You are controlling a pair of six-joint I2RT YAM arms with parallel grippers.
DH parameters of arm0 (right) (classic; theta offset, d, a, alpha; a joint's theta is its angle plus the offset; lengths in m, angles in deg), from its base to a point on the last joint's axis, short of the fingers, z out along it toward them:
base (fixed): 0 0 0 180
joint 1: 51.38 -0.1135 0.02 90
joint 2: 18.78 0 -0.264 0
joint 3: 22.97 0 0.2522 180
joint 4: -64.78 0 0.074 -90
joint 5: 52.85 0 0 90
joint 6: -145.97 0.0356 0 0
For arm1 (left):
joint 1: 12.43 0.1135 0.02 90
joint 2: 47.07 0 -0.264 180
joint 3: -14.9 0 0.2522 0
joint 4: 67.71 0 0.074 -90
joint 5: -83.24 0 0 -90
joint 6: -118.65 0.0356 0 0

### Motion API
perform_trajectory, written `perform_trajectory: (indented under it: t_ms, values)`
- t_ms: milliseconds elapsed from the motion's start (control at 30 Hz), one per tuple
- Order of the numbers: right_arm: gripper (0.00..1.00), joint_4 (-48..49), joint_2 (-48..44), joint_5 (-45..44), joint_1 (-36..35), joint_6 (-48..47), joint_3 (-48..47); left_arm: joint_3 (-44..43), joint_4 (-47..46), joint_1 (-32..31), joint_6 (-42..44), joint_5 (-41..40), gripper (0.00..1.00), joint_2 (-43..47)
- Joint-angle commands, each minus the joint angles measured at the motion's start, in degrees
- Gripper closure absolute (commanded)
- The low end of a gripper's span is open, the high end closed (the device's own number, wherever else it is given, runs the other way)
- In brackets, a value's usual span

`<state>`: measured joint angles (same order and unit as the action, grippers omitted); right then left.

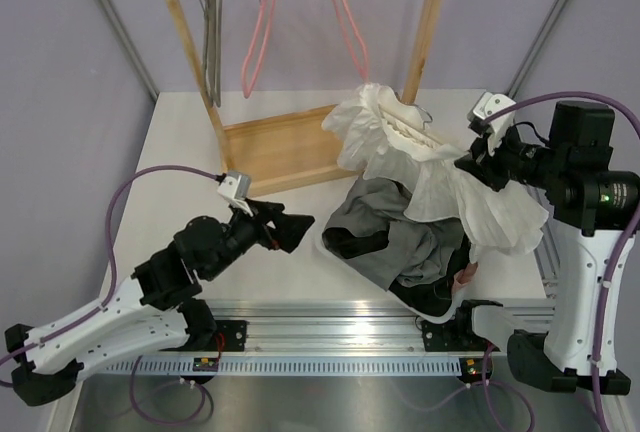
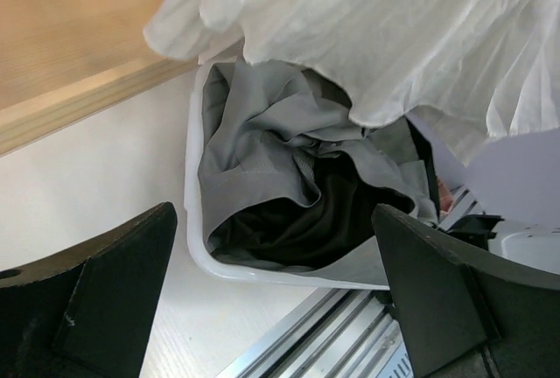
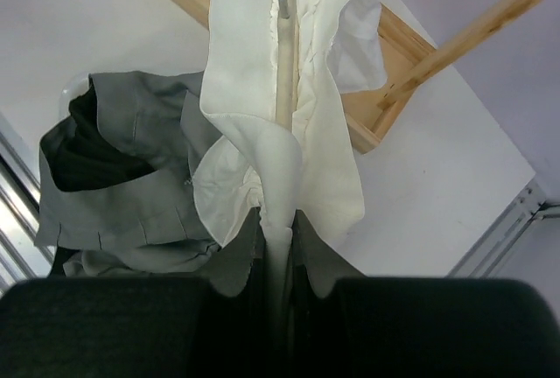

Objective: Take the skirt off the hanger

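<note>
The skirt (image 1: 450, 177) is cream-white and finely crinkled; the clothes (image 1: 385, 232) are plain grey and black; two hangers (image 1: 257, 47) are pink; the rack (image 1: 280, 147) is pale wood.

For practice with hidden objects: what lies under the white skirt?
A white bin holding grey clothes and a black garment. The skirt covers the bin's far part, so its contents there cannot be seen.

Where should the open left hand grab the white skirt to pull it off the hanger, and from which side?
Probably the loose bunched folds of the skirt, coming from the left. The right hand clamps it at one end of the hanger, and those free folds hang facing the open left hand, above the bin.
</note>
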<state>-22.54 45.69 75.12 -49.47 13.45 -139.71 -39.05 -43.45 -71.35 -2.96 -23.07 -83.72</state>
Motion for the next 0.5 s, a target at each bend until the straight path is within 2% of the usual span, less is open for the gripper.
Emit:
perform_trajectory:
  t_ms: [0, 33, 133, 167, 467]
  values:
    - [1.0, -17.8, 0.6, 5.8, -0.2, -13.1, -3.2, -4.5, -2.2, 0.2, -2.5, -0.4, 0.01, 3.2]
    - [1.0, -19.9, 0.7, 6.4, -0.2, -16.6, -3.0, -6.1, 0.0, 0.2, -3.1, -1.8, 0.02, 3.7]
    - [1.0, -20.3, -1.4, 6.1, -1.6, -17.7, 1.5, -8.7, 3.4, 0.2, -4.6, -3.1, 0.04, 3.4]
    - [1.0, -20.2, -1.8, 6.1, -4.3, -17.5, 2.4, -10.0, 3.9, 0.2, -5.1, -3.2, 0.05, 2.6]
    - [1.0, -9.9, -1.4, 0.7, -22.4, -4.9, 7.3, -15.5, 6.0, 0.2, -6.6, -2.8, 0.1, -4.8]
